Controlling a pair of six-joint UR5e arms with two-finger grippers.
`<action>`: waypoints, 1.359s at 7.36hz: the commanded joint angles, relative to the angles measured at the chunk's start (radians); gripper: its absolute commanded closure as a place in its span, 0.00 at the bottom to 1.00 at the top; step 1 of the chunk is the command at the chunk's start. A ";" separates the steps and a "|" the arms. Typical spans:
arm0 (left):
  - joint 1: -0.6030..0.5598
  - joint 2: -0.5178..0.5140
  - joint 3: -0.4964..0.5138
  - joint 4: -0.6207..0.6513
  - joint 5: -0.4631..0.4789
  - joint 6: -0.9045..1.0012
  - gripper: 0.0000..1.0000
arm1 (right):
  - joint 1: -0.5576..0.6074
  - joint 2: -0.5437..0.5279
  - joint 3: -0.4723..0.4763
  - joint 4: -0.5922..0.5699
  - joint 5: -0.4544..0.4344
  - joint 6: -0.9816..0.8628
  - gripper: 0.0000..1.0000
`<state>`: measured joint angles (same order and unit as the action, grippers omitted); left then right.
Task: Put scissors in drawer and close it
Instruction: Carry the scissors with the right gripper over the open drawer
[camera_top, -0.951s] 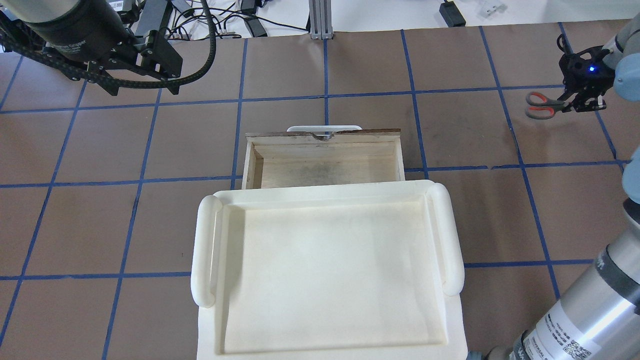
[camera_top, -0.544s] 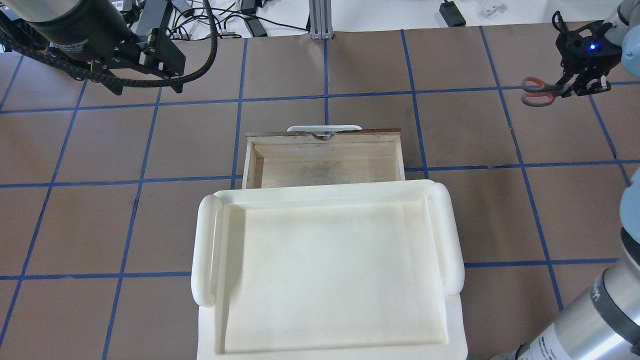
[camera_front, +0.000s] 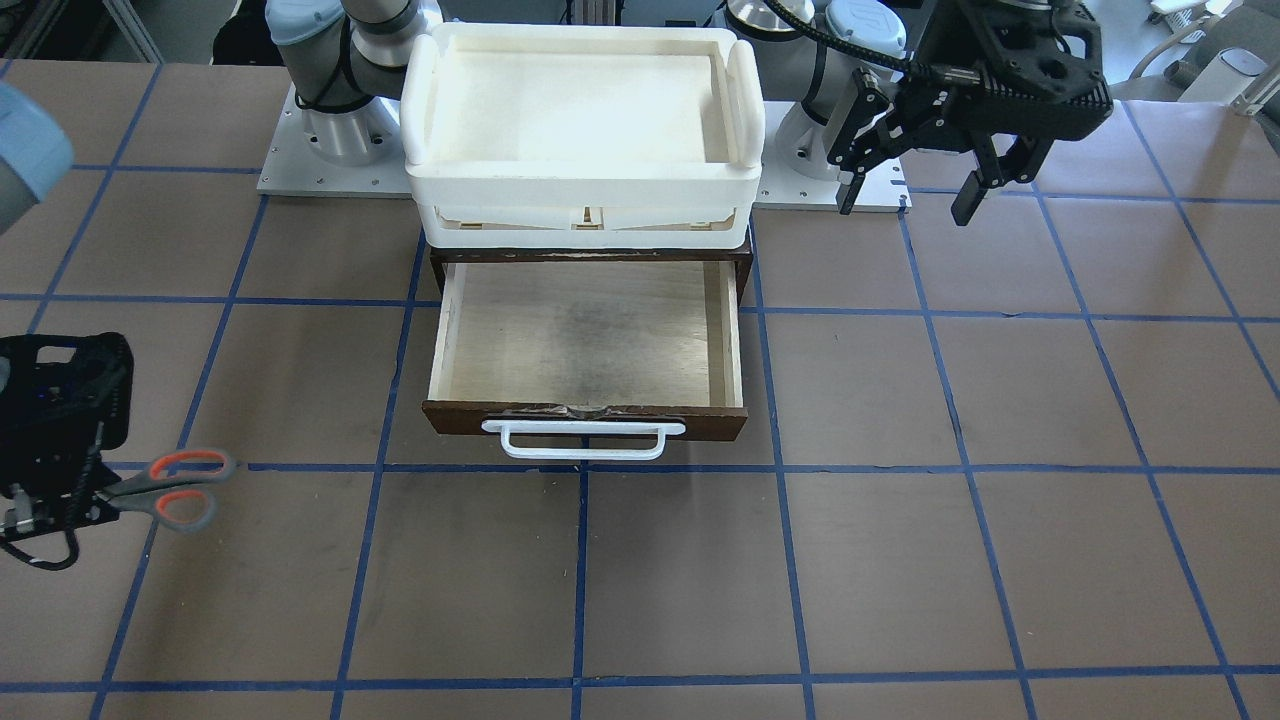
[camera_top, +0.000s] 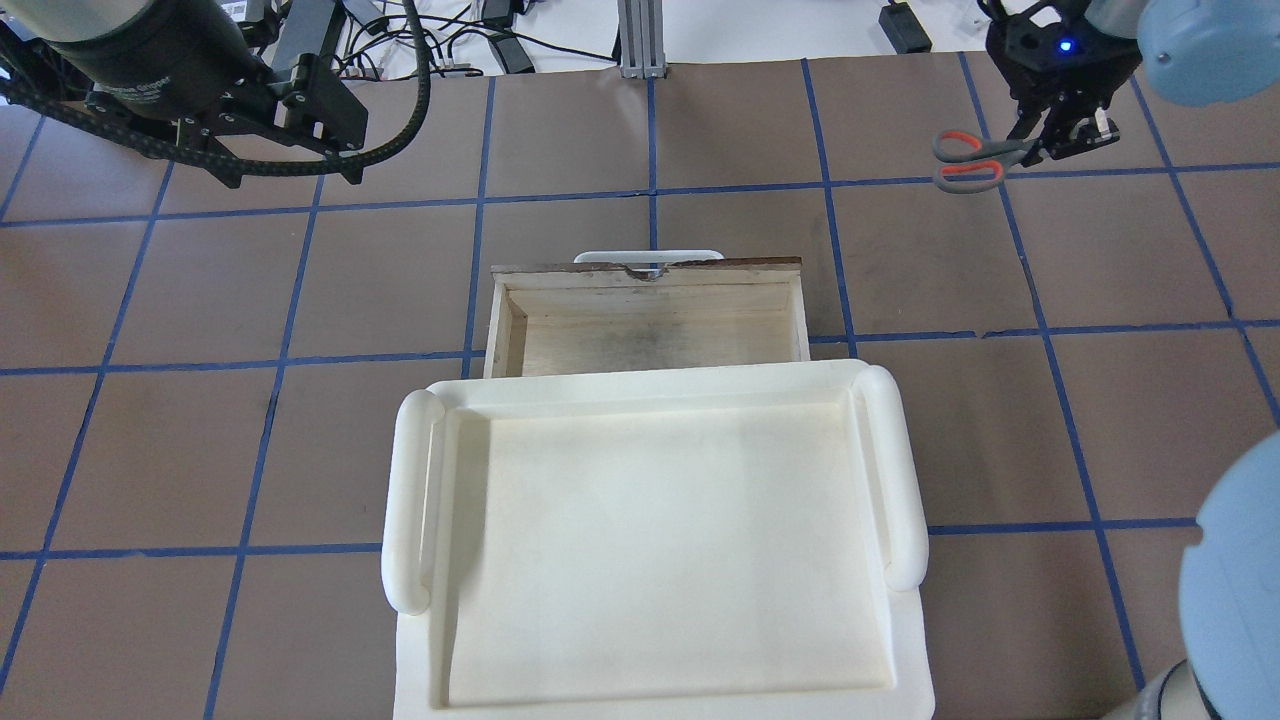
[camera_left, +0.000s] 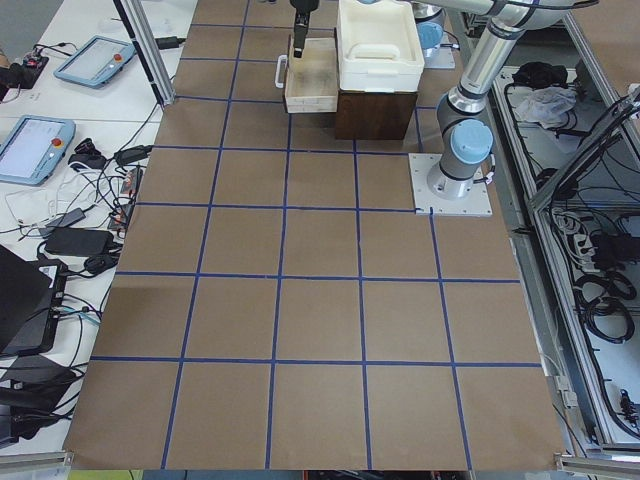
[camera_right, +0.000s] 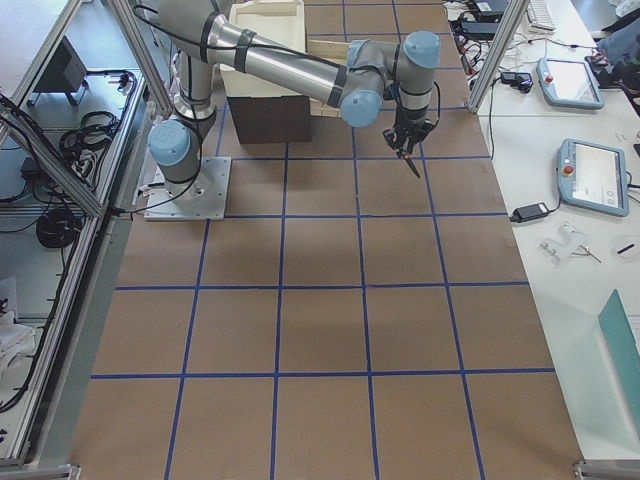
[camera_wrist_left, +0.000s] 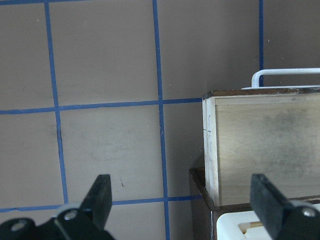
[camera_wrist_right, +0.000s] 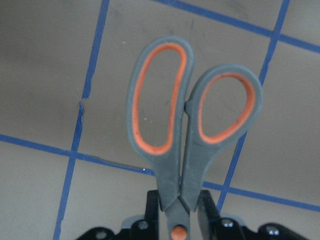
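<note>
The dark brown wooden drawer (camera_top: 650, 335) with a white bar handle stands pulled out from its dark cabinet (camera_left: 375, 118), midway along the brown, blue-taped table (camera_top: 200, 450). Its stained pale plywood floor shows from wall to wall. On top of the cabinet, the cream-white plastic tray (camera_top: 640, 385) with rounded side grips likewise shows only its own floor.

Left of the drawer, the black left gripper (camera_front: 906, 200) hangs high over the table with its two fingers spread wide and nothing between them, about where it was half a second ago. The drawer has not shifted either.

Right of the drawer and well apart from it, the scissors (camera_top: 965, 160), dark grey handles lined orange-red, hang in the air with their loops pointing left. The black right gripper (camera_top: 1048, 148) is clamped on them at about the pivot. In that half second it has carried them leftward, nearer the drawer.

One drawer, one tray, one pair of scissors, two grippers.
</note>
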<state>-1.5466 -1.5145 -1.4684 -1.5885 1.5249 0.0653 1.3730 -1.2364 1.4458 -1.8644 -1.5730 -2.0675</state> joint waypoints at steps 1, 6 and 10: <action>0.000 0.005 -0.004 -0.001 0.000 0.001 0.00 | 0.150 -0.052 0.002 0.056 0.010 0.167 1.00; -0.001 0.010 -0.013 0.001 0.000 0.002 0.00 | 0.456 -0.055 0.010 0.057 -0.001 0.572 1.00; 0.005 0.013 -0.027 0.002 0.001 -0.004 0.00 | 0.564 -0.052 0.051 0.054 0.024 0.702 1.00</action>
<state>-1.5416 -1.5020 -1.4913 -1.5873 1.5257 0.0666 1.9111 -1.2894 1.4771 -1.8101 -1.5558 -1.4017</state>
